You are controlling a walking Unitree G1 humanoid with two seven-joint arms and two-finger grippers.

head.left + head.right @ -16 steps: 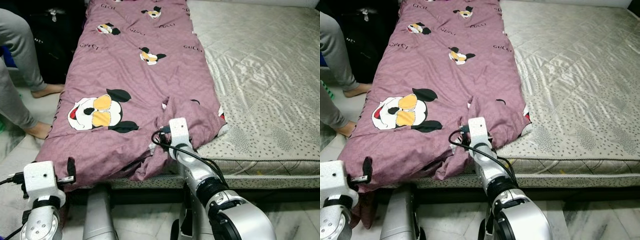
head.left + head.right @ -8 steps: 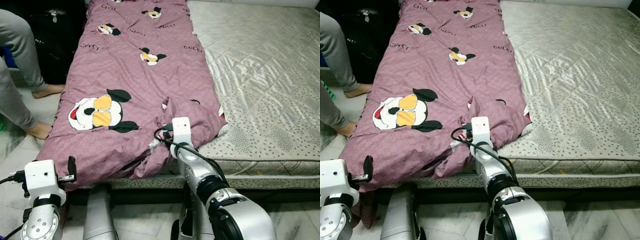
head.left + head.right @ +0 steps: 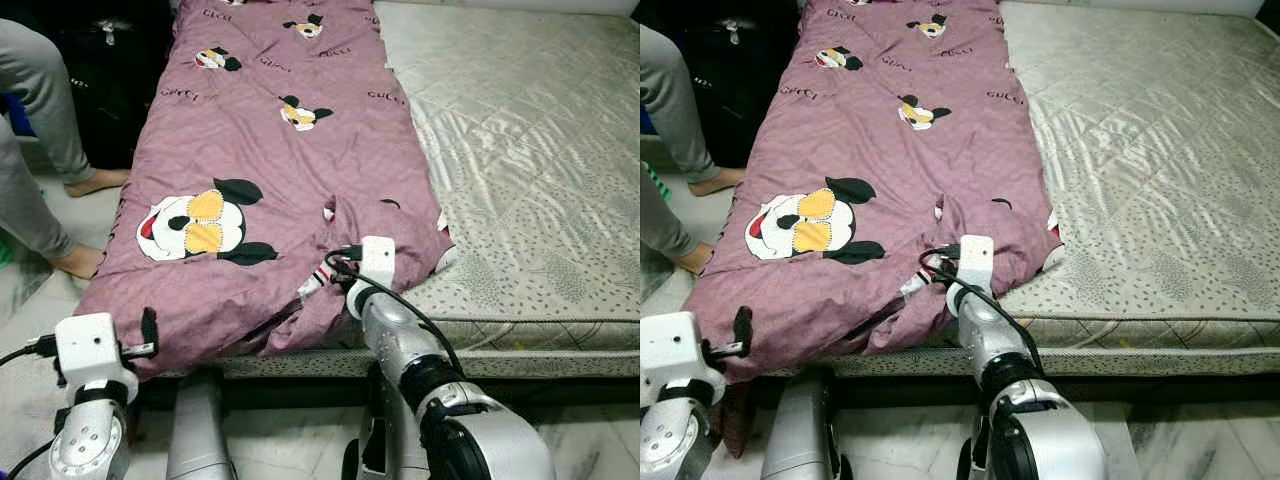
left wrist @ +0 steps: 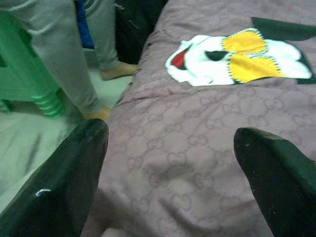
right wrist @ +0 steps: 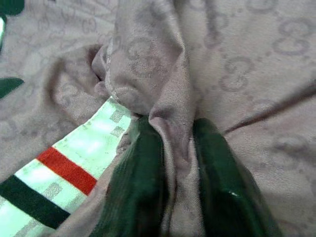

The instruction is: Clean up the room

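The quilt [image 3: 260,170] lies along the left half of the bed [image 3: 540,160], its near edge bunched. The right gripper [image 5: 173,163] pinches a fold there; the left gripper [image 4: 168,163] hovers spread over the near-left corner. Best grab that corner too, then pull both evenly to flatten the bunching.

The person [image 3: 35,130] beside the bed is cropped to the legs.

A mauve cartoon-print quilt [image 3: 270,150] lies spread along the bed's [image 3: 530,150] left side.
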